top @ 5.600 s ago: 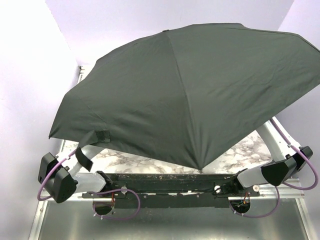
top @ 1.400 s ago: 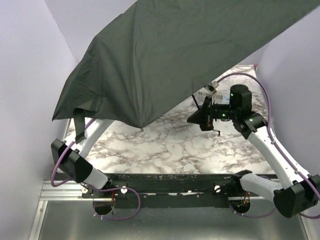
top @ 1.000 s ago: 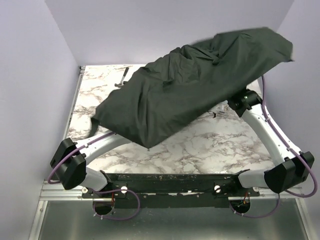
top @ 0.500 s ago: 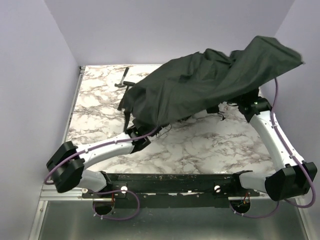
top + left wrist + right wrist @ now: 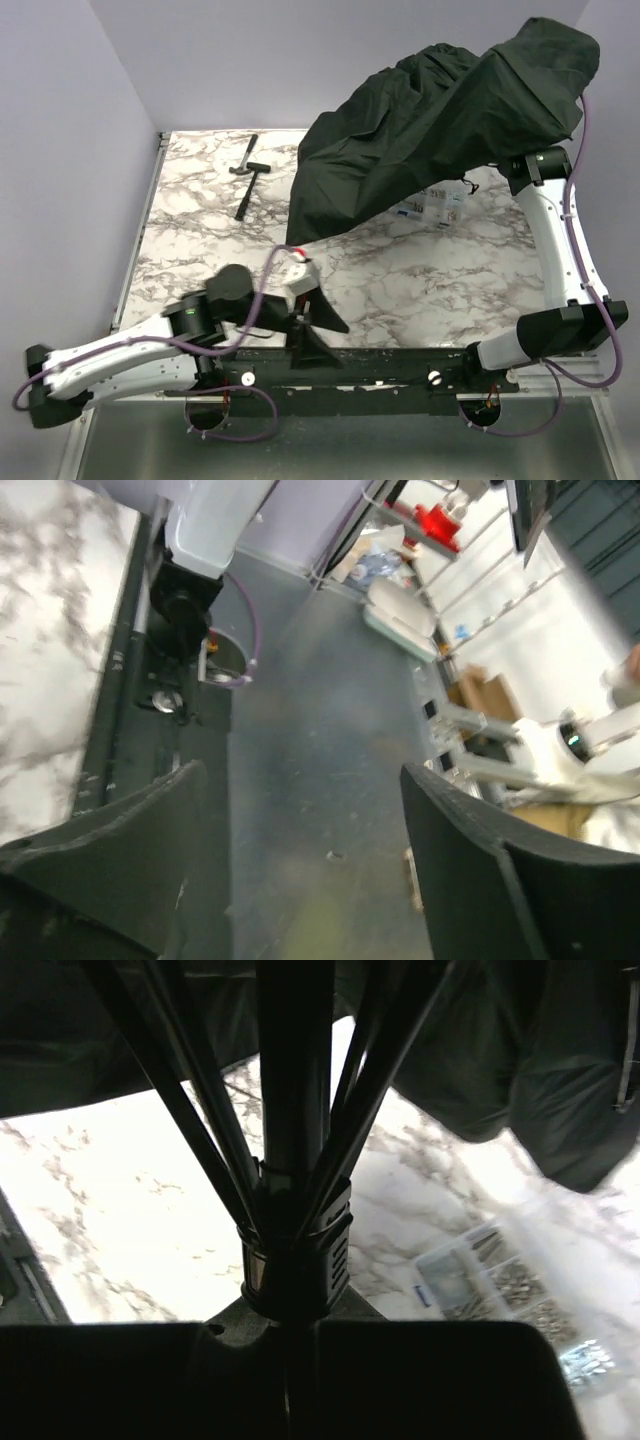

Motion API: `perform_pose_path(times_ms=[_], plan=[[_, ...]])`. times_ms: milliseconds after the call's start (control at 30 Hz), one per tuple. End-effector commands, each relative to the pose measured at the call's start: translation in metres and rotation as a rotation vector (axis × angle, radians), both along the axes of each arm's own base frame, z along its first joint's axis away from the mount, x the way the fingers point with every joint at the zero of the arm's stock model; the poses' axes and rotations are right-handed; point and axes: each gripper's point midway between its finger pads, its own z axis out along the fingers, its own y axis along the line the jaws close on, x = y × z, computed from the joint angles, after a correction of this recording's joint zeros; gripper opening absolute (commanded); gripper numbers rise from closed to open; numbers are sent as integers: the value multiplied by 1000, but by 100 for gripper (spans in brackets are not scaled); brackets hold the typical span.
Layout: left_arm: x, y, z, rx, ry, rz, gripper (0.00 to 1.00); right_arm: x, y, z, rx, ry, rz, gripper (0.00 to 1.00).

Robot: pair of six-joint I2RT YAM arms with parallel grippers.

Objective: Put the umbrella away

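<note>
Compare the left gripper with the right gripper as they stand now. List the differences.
The left gripper stands open and holds nothing; the right gripper is shut on the umbrella, at its shaft. The left gripper sits by the near edge of the table, its camera looking past that edge; the right gripper is raised at the far right, under the collapsed canopy. Both have two dark fingers.
</note>
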Motion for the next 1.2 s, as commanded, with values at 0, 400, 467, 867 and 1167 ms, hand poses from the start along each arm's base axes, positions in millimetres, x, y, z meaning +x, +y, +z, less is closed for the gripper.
perform_pose_path(times_ms=[0, 400, 467, 867, 1167], plan=[[-4, 75, 46, 31, -348, 38, 87, -13, -12, 15, -191, -94, 91, 0], [77, 119, 128, 76, -443, 487, 97, -16, -15, 18, -251, -45, 104, 0], [96, 115, 115, 111, -369, 546, 97, -10, -11, 30, -153, -16, 21, 0], [188, 143, 60, 152, -181, 867, 94, -35, 1, 54, 190, 142, -151, 0], [209, 149, 37, 22, -386, 932, 95, -59, 6, 59, 238, 140, -115, 0]])
